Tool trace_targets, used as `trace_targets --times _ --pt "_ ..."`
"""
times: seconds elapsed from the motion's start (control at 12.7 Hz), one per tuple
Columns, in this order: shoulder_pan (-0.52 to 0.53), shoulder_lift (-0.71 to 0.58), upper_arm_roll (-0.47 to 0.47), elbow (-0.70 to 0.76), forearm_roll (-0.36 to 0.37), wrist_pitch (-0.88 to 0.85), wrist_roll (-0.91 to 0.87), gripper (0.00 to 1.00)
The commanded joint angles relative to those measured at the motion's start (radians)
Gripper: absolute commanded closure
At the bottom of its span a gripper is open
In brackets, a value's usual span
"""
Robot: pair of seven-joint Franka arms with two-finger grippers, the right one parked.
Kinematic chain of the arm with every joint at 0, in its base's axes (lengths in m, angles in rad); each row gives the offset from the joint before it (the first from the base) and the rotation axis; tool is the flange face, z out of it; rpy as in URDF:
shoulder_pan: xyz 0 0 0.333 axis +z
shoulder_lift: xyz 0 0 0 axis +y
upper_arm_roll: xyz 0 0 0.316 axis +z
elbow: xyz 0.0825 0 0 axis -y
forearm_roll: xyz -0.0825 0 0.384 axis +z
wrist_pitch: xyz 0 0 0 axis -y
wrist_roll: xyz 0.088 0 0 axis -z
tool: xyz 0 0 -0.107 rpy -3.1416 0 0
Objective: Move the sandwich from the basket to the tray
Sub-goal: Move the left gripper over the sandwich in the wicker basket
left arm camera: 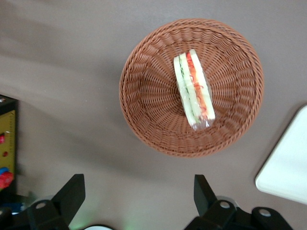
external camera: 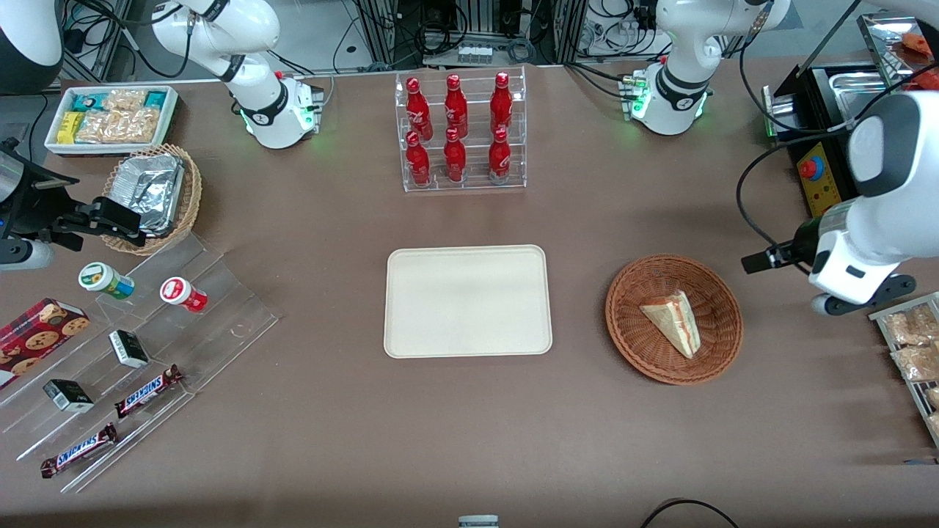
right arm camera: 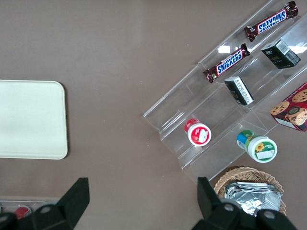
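Brown table: sandwich [external camera: 673,321] in basket [external camera: 638,345], claw [left arm camera: 139,194] open above.

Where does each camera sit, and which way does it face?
Front view: high, facing both arms across the table; the gripper hangs beside the basket.
Left wrist view: looks down past the open gripper onto the sandwich.
Right wrist view: looks down on the snack stand.
Shared: the tray shows in all three.
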Motion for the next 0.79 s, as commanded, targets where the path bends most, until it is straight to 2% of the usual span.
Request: trace_targets --times 0.0,0.16,0.24,0.32,0.71 --pt "-0.039 -0.01 0.005 -0.092 0.01 0.107 -0.123 0.0" --pt "-0.062 0.003 0.005 -0.148 0.021 0.205 -0.258 0.0" --pt "-0.088 0.003 0.005 -0.189 0.069 0.252 -0.304 0.0" --pt "-0.102 0.003 0.005 -0.217 0.087 0.292 -0.365 0.0" --pt "-0.123 0.084 0.0 -0.272 0.085 0.486 -0.469 0.0"
